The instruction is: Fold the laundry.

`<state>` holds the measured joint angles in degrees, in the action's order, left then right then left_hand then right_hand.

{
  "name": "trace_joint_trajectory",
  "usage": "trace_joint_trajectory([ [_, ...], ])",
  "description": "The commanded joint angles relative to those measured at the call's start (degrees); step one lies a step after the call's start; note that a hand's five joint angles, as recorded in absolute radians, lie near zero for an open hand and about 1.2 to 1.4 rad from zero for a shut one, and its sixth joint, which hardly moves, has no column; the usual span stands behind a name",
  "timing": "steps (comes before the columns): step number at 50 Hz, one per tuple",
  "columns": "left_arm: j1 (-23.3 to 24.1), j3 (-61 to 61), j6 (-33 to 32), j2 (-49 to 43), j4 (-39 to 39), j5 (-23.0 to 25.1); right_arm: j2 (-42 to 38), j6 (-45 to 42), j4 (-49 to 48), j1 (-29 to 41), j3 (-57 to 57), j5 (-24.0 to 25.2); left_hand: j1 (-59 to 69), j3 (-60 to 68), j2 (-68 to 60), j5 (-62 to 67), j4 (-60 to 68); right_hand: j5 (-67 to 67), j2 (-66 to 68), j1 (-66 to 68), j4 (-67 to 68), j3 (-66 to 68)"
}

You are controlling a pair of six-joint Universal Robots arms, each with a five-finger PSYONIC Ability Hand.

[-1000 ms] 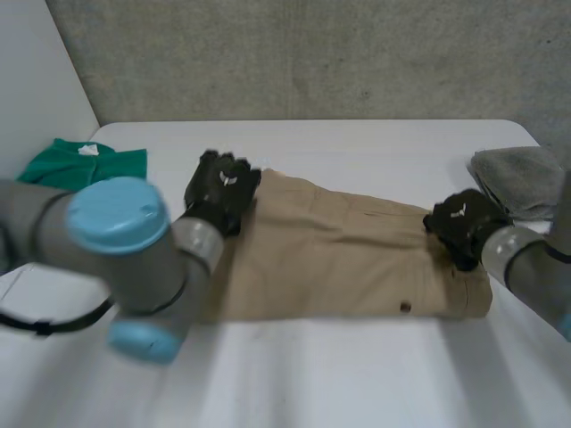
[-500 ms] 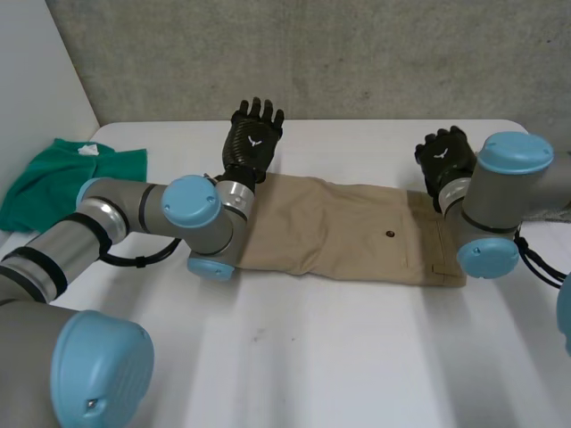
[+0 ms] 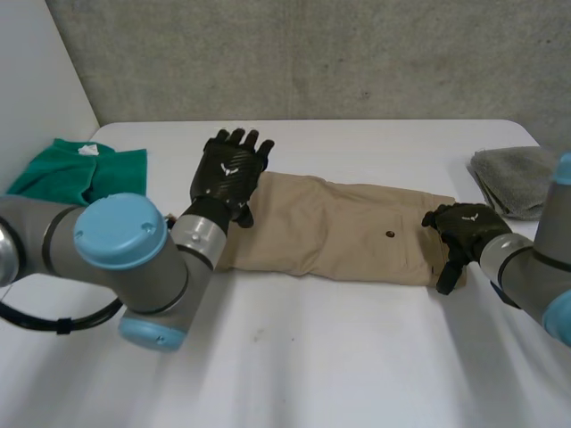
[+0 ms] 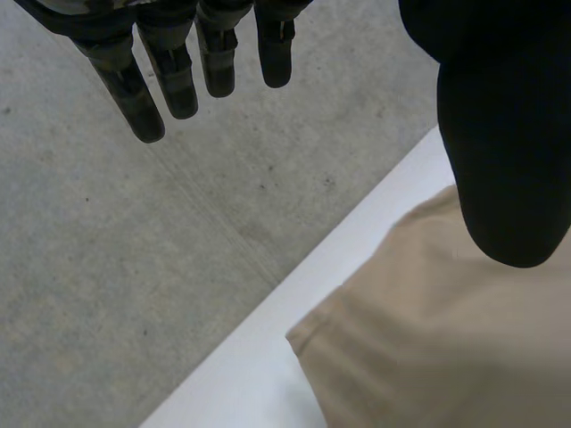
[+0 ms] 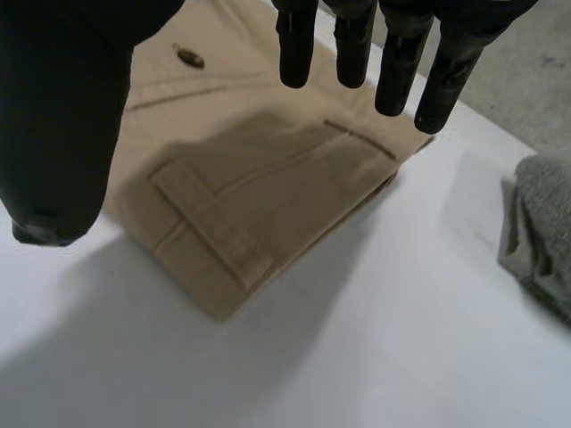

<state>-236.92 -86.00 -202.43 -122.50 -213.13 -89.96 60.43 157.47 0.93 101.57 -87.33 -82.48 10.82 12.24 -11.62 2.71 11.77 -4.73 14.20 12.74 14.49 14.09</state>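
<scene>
Fingers (image 4: 169, 76) of the left hand (image 3: 227, 174): straight and slightly spread, thumb set apart, holding nothing. Fingers (image 5: 294, 45) of the right hand (image 3: 466, 225): likewise straight and a little apart, thumb wide of them, holding nothing. The tan garment (image 3: 339, 232) lies folded lengthwise across the middle of the white surface (image 3: 357, 357), forming a long band between the two hands. The left hand is at the band's left end, over its far corner, fingertips pointing towards the far edge of the surface. It appears raised off the cloth, though contact at the palm cannot be judged. The right hand is at the band's right end, with a pocket flap (image 5: 214, 227) under its palm in the right wrist view. A small dark button (image 3: 390, 235) shows on the upper layer, nearer the right hand. A green cloth (image 3: 80, 169) lies crumpled at the far left of the surface, well apart from the tan garment. A grey cloth (image 3: 517, 178) lies near the right edge, beyond the right hand.
</scene>
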Motion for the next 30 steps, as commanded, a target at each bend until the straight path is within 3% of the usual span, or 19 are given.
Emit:
trace_joint_trajectory([
  [1,-0.21,-2.33,0.20,0.95,0.00,-0.21,-5.49,-0.76,-4.88,-0.23,0.67,-0.23,-0.82,-2.24,1.62,-2.71,-1.77,-51.07,51.60,53.06,51.31,51.71],
  [2,-0.21,-2.33,0.20,0.95,0.00,-0.21,-5.85,-0.76,-4.79,-0.40,1.02,-0.32,-0.82,-2.24,1.62,-2.71,-1.77,-62.85,63.38,64.84,63.09,63.50],
  [3,-0.21,-2.33,0.20,1.04,0.09,-0.30,-6.03,-0.76,-4.88,-0.58,1.20,-0.58,-0.82,-2.24,1.62,-2.71,-1.77,-65.24,65.77,67.23,65.48,65.89],
  [8,-0.39,-3.12,0.19,2.70,0.17,-0.30,-3.14,-1.72,-6.99,-3.56,-1.61,0.21,-0.82,-2.24,1.62,-2.71,-1.77,-65.27,65.80,67.26,65.51,65.91],
  [12,-0.74,-3.99,0.37,5.16,0.17,-0.30,5.21,-6.72,-6.47,-6.55,-4.07,0.39,-0.82,-2.24,1.62,-2.71,-1.77,-65.27,65.80,67.26,65.51,65.91],
  [21,-2.32,-7.77,1.07,9.83,0.26,-0.21,7.95,-32.21,-4.35,-11.57,-5.40,-0.76,-0.82,-2.24,1.62,-2.71,-1.77,-65.27,65.80,67.26,65.51,65.91],
  [25,-2.76,-9.00,2.83,11.14,0.26,-0.21,7.95,-36.44,-4.62,-9.21,-3.03,-0.41,-0.82,-2.24,1.62,-2.71,-1.77,-65.27,65.80,67.26,65.51,65.91],
  [30,-3.64,-9.36,4.59,11.59,0.26,-0.12,7.42,-36.36,-5.93,2.82,2.77,2.74,-0.82,-2.24,1.62,-2.71,-1.77,-65.27,65.80,67.26,65.51,65.91],
])
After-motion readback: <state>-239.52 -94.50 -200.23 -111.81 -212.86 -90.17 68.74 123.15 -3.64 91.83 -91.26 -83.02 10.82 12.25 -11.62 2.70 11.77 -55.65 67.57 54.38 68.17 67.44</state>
